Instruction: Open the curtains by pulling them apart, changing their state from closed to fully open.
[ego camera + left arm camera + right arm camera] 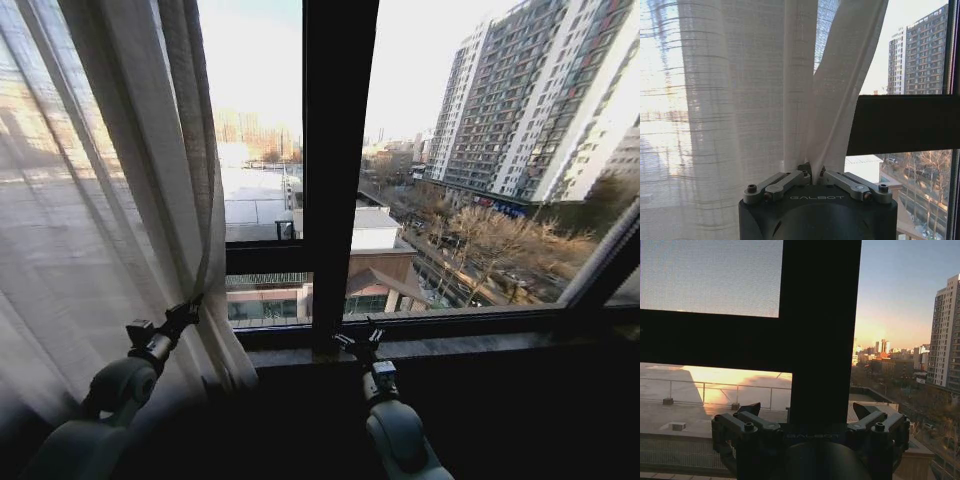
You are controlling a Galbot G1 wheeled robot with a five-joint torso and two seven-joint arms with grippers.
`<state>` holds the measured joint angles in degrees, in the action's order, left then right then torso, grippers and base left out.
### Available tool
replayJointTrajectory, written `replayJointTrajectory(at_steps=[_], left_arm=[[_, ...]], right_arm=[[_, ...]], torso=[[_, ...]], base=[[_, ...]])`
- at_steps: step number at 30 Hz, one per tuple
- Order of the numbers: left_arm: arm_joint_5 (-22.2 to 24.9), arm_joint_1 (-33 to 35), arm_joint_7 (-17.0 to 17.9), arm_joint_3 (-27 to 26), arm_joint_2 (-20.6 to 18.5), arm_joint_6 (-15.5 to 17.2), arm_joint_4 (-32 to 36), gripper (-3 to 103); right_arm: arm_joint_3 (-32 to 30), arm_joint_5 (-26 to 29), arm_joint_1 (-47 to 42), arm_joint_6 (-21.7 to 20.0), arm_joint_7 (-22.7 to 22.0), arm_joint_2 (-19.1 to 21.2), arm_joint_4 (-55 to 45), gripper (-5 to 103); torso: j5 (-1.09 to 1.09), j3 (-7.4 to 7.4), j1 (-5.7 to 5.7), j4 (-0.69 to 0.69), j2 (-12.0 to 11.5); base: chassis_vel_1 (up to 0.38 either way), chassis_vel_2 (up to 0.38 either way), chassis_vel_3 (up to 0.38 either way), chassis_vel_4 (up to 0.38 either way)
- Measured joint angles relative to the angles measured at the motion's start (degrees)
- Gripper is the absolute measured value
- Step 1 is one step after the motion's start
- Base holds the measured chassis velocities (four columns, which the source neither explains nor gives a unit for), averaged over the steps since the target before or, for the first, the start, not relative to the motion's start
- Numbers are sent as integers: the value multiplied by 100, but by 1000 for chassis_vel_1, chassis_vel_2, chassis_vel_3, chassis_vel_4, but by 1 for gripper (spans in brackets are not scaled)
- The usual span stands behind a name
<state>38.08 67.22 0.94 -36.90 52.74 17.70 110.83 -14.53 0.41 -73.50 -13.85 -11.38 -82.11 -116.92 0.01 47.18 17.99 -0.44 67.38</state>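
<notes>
The left curtain (90, 250) is a sheer cream panel hanging over the left part of the window, its pleats drawn together toward its lower edge. My left gripper (190, 312) is shut on that gathered edge. In the left wrist view the fabric (740, 100) runs down into a pinch between the closed fingers of the left gripper (811, 171). My right gripper (362, 340) stands open just above the sill in front of the dark centre bar. In the right wrist view the right gripper (806, 411) holds nothing. A pale slanted strip (603, 255) crosses the far right corner; I cannot tell whether it is curtain.
The dark vertical window bar (338, 150) and a horizontal bar (262, 258) divide the glass. The sill (450, 345) runs below, with a dark wall under it. Outside are rooftops and a tall apartment block (530, 100).
</notes>
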Motion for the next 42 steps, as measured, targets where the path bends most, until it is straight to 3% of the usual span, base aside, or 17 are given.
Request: replayJointTrajectory(at_steps=[15, 42], left_arm=[[0, 571, 28, -497, 133, -19, 410, 0], [-14, 1027, 58, -784, 238, -126, 753, 0]], right_arm=[[123, -93, -62, 0, 23, -20, -85, 100], [222, -228, -133, 5, 40, -113, -134, 100]], torso=[[1, 0, 1, 1, 0], [1, 1, 1, 1, 0]], base=[[341, 338, -348, -335], [352, 352, -352, -354]])
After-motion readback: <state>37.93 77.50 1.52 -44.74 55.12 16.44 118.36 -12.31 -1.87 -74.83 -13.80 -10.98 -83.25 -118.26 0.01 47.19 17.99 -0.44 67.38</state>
